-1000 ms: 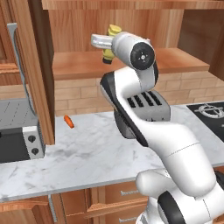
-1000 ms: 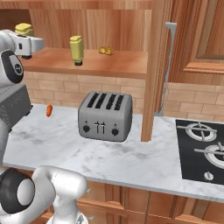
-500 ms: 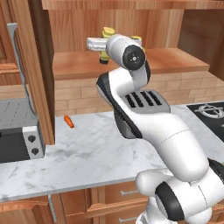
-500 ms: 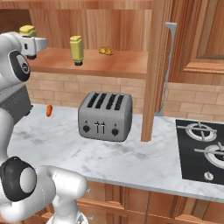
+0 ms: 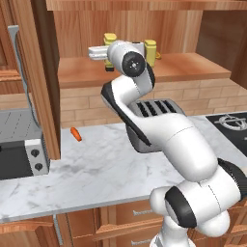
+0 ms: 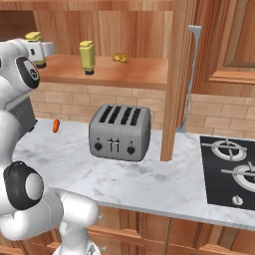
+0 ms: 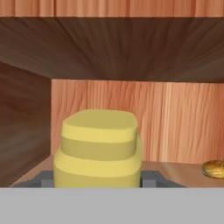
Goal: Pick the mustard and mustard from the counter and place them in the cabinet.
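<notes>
My gripper (image 5: 108, 53) reaches into the cabinet (image 5: 144, 72) and is shut on a yellow mustard (image 5: 110, 39), held upright just above the left part of the wooden shelf. From the right base view the same mustard (image 6: 34, 37) pokes up behind my gripper (image 6: 40, 53). In the hand view this mustard (image 7: 98, 146) sits between the fingertips (image 7: 43, 178) of my gripper (image 7: 97, 180). The second mustard (image 6: 87, 55) stands on the shelf to its right, also seen as a bottle (image 5: 150, 50) behind my wrist. The counter (image 6: 149, 174) lies below.
A yellow-brown lump (image 6: 119, 58) lies on the shelf further right. On the counter stand a silver toaster (image 6: 119, 132), a small carrot (image 5: 75, 134) and a grey oven (image 5: 17, 144). The open cabinet door (image 5: 34, 72) hangs on the left; a stove (image 6: 231, 169) is on the right.
My arm has carried the held mustard a little deeper into the cabinet over the shelf. The second mustard, toaster and carrot have not moved.
</notes>
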Robot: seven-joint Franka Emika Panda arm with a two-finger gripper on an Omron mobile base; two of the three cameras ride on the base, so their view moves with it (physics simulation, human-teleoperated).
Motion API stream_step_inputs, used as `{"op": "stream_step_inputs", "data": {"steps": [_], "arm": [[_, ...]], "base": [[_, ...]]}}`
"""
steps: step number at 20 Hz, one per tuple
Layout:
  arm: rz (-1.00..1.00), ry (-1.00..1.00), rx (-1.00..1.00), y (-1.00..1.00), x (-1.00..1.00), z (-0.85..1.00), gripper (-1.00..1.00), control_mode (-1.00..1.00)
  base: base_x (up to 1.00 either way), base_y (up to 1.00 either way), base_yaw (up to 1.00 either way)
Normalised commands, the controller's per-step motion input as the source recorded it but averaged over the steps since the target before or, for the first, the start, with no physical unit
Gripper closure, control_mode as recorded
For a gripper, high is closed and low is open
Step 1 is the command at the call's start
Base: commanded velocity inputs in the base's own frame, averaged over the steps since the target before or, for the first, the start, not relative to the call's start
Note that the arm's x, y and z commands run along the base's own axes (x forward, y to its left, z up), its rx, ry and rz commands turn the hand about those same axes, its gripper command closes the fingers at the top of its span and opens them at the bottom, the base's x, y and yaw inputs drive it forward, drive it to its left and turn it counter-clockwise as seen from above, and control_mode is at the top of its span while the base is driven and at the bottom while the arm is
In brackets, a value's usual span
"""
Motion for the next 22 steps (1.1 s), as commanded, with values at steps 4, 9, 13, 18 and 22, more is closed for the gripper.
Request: {"op": "stream_step_inputs", "data": {"steps": [4, 9, 13, 18, 22], "arm": [[0.0, 0.02, -0.09, 0.01, 0.29, -0.11, 1.0, -1.0], [0.0, 0.0, -0.04, 0.0, 0.01, -0.07, 1.0, -1.0], [0.0, 0.0, -0.06, 0.0, 0.0, -0.22, 1.0, -1.0], [0.0, 0.0, -0.02, 0.0, 0.04, -0.16, 1.0, -1.0], [0.0, 0.0, 0.0, 0.0, 0.18, -0.05, 1.0, -1.0]], "base": [[0.0, 0.0, 0.0], [0.0, 0.0, 0.0], [0.0, 0.0, 0.0], [0.0, 0.0, 0.0], [0.0, 0.0, 0.0]]}}
